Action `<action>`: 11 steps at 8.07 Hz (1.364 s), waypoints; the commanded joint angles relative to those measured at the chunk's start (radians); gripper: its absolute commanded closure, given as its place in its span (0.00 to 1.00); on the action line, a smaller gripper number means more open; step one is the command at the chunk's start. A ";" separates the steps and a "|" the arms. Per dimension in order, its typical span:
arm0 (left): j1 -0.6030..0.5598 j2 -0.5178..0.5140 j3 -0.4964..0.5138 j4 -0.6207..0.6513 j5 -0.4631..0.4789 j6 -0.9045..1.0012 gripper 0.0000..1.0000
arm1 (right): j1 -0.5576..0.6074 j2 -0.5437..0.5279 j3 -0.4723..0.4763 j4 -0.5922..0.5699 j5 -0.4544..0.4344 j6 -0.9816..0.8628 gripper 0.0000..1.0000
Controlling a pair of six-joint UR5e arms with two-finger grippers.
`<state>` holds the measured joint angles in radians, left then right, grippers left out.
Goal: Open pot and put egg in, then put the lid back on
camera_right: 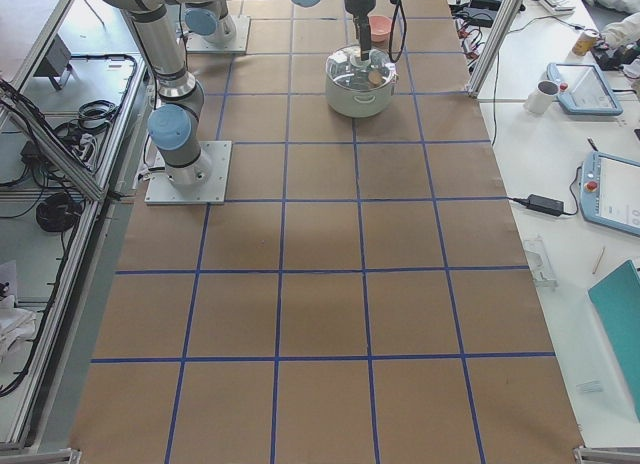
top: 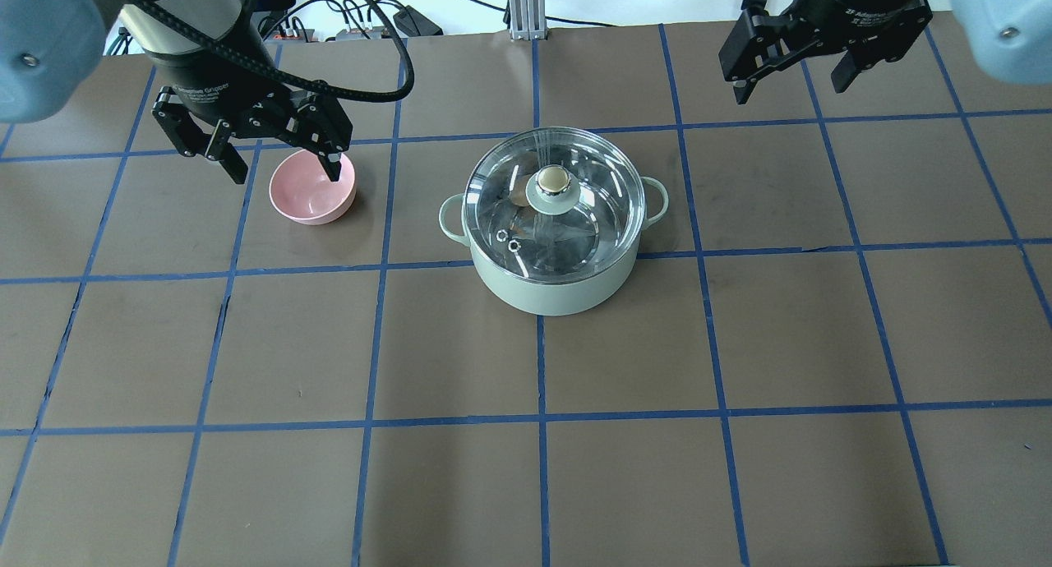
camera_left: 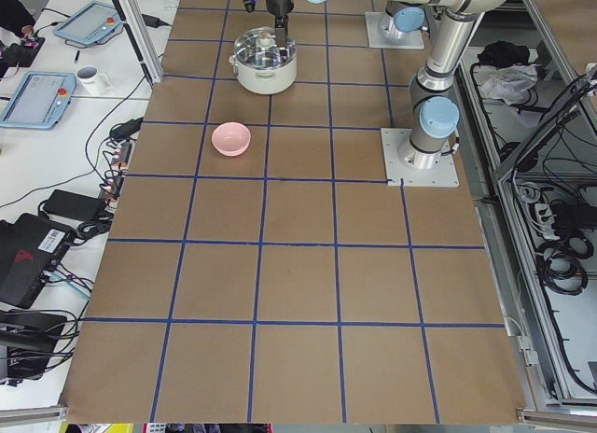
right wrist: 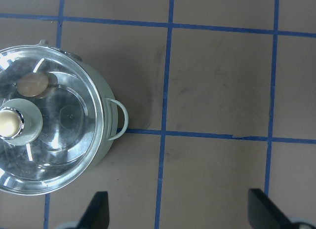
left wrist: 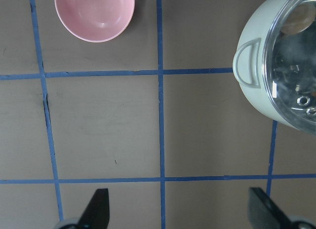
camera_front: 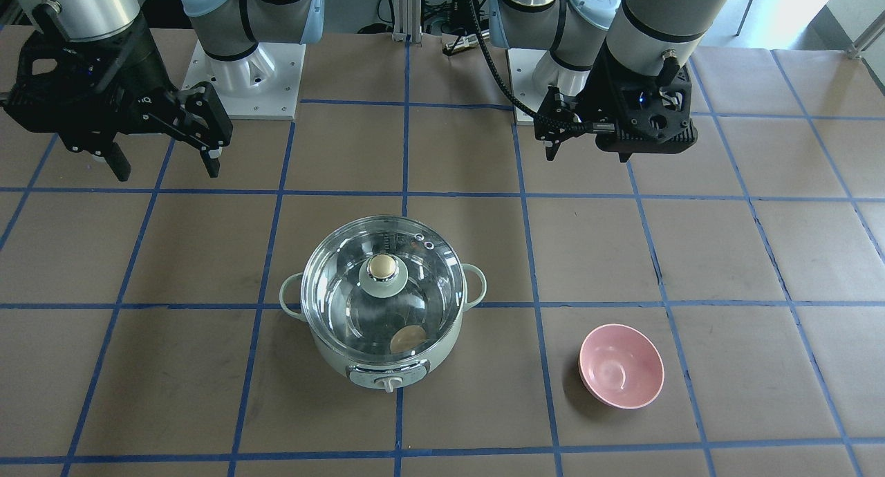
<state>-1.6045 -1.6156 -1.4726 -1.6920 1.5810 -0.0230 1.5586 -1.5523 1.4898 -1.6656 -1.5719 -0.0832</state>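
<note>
Overhead exterior view, starting from the left: my left claw [top: 285, 174] is hanging above the counter [top: 460, 468] with its jaws spread wide and nothing between them. The pink bowl [top: 312, 195] is sitting on the counter and is appearing just under that claw here (the left wrist camera is showing the bowl off ahead of the fingers, not between them). Near the middle, the pot [top: 551, 296] is standing upright on the counter, well apart from the bowl, with one loop handle pointing left and the other right. The lid [top: 583, 222] is sitting squarely on the pot's rim, closing it. Through the glass the egg [top: 518, 195] is showing, lying on the steel floor inside the pot, toward the side away from me. Farther right, my right claw [top: 791, 89] is hovering above the counter, well apart from the pot, with its jaws also spread wide and gripping nothing.
</note>
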 commanded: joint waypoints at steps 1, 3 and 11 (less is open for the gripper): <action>0.000 -0.001 0.000 0.000 0.001 0.000 0.00 | -0.002 -0.006 0.003 0.007 0.019 0.023 0.00; 0.000 -0.001 0.000 0.000 0.001 0.000 0.00 | -0.002 -0.008 0.003 0.012 0.020 0.037 0.00; 0.000 0.000 0.000 0.000 0.001 0.002 0.00 | -0.003 -0.011 0.003 0.000 0.026 0.036 0.00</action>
<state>-1.6045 -1.6161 -1.4726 -1.6920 1.5815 -0.0215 1.5549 -1.5655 1.4920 -1.6637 -1.5466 -0.0470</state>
